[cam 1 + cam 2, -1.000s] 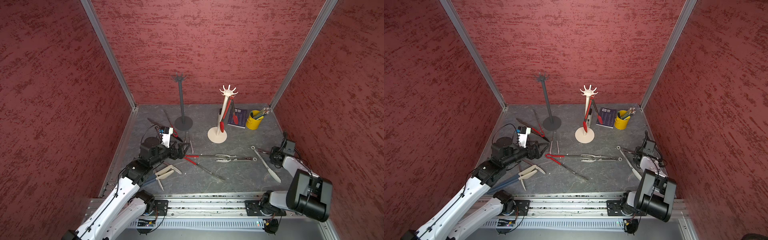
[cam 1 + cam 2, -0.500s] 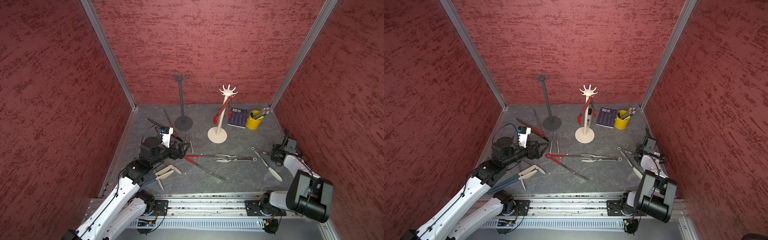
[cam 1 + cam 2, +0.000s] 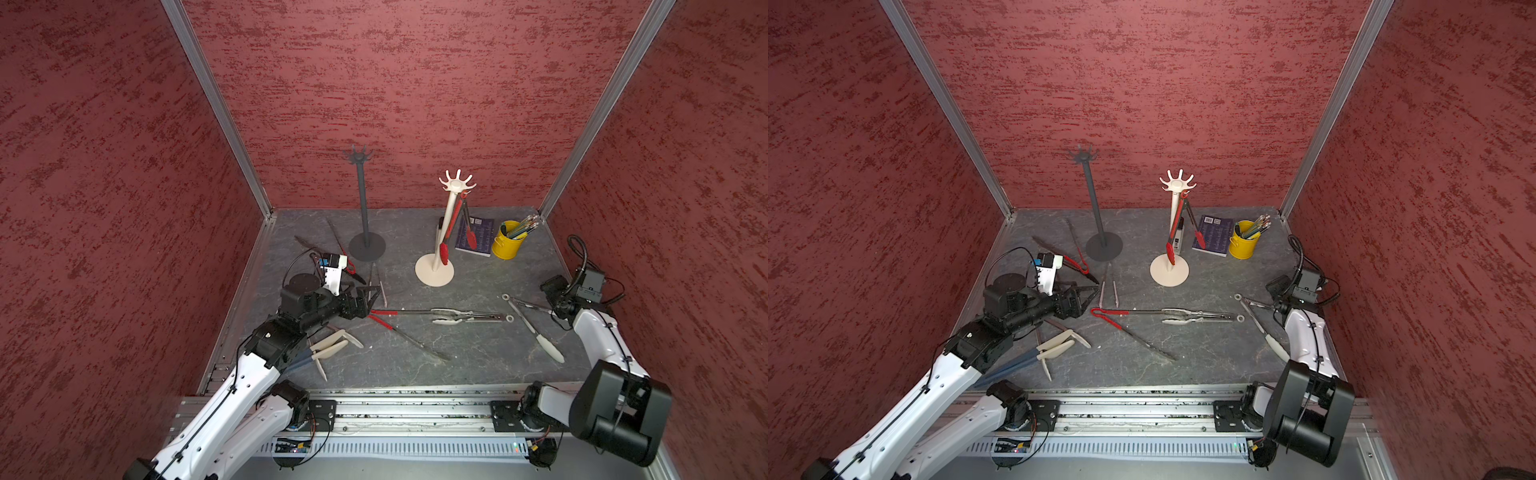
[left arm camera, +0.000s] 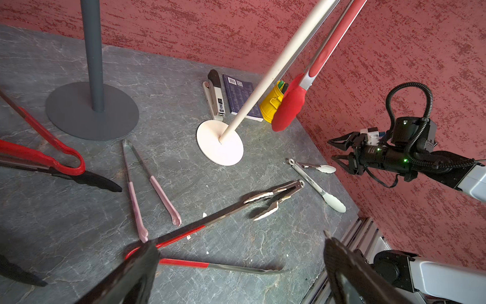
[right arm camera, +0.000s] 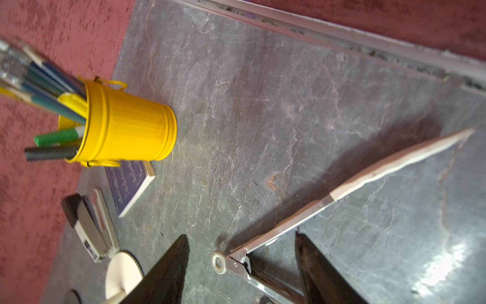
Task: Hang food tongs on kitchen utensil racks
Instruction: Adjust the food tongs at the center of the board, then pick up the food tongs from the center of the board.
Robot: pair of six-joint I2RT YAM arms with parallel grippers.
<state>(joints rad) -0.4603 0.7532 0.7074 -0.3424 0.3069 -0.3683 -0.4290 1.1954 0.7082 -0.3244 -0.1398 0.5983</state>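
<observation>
Grey slate tabletop (image 3: pixel 478 357): right hand (image 4: pixel 330 150) open, empty, near white-tipped tongs (image 4: pixel 314 182).

Shiny metal tongs (image 4: pixel 226 210), matt veined tabletop (image 4: pixel 263 237)

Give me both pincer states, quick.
Left pincer: open, empty.
Right pincer: open over the white-tipped tongs, not gripping them.

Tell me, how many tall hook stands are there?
2. The dark grey rack stands at the back; the cream-white rack stands beside it, red tongs hanging from its hooks.
</observation>
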